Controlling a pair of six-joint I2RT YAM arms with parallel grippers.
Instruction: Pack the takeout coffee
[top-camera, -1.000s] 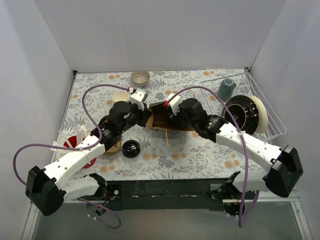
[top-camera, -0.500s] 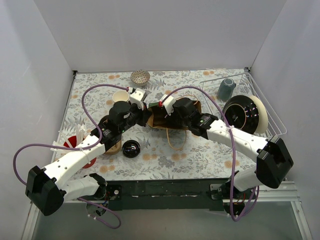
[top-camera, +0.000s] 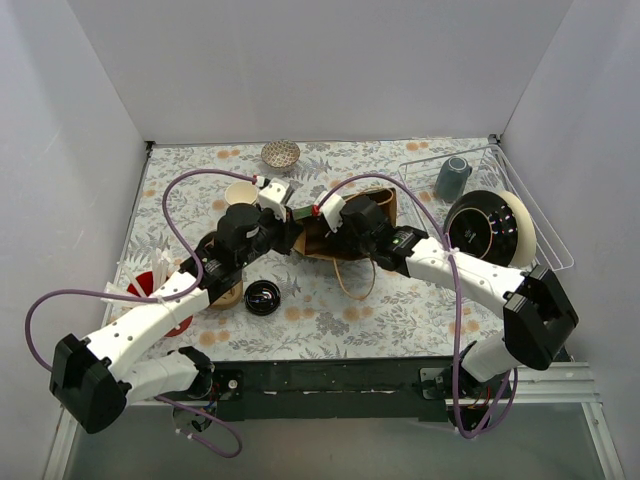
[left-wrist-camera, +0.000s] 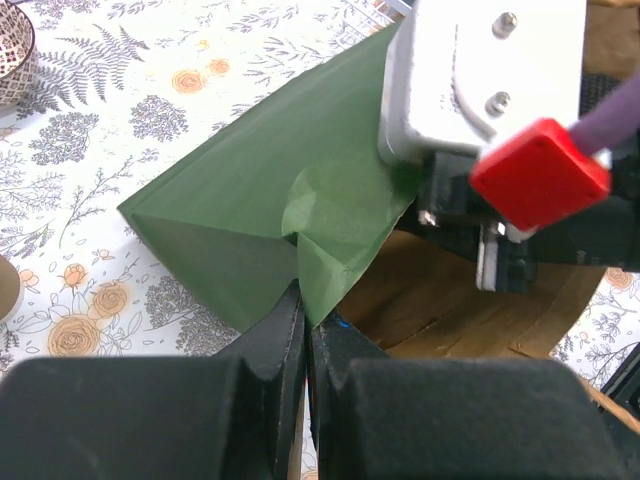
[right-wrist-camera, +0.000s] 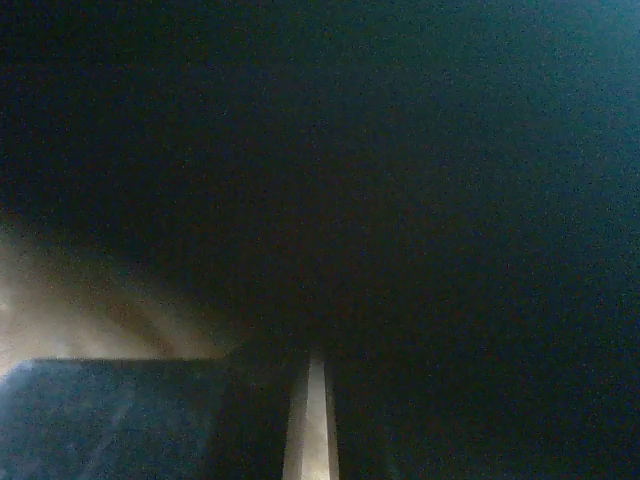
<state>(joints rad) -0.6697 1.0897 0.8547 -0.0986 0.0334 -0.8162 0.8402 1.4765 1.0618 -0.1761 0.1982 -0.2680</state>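
Overhead view: two white-and-black robot arms reach in from the near edge over a table (top-camera: 400, 320) w/ a floral cloth. At centre lies a green paper bag (top-camera: 345, 235), mouth open, brown inside showing.

Left hand (top-camera: 293, 214) is clamped on the bag's green edge; in the left wrist view (left-wrist-camera: 303, 300) its two dark fingers are pressed together on a folded corner of green paper (left-wrist-camera: 270, 215).

Right hand (top-camera: 330, 222) is pushed into the bag's mouth. Its wrist view is nearly black, only a thin pale sliver between the dark fingers; can't tell if they grip anything.

The takeout coffee can't be made out in any view.

Elsewhere on the table: a pale open cup (top-camera: 241, 192) just left of the left hand, a loose black lid (top-camera: 263, 297) nearer the arm bases, a patterned bowl (top-camera: 281, 153) at the far edge, a red item (top-camera: 150, 290) at left. A wire rack (top-camera: 520, 215) at right holds a grey-blue mug (top-camera: 453, 177) & a black-and-cream plate (top-camera: 490, 228).
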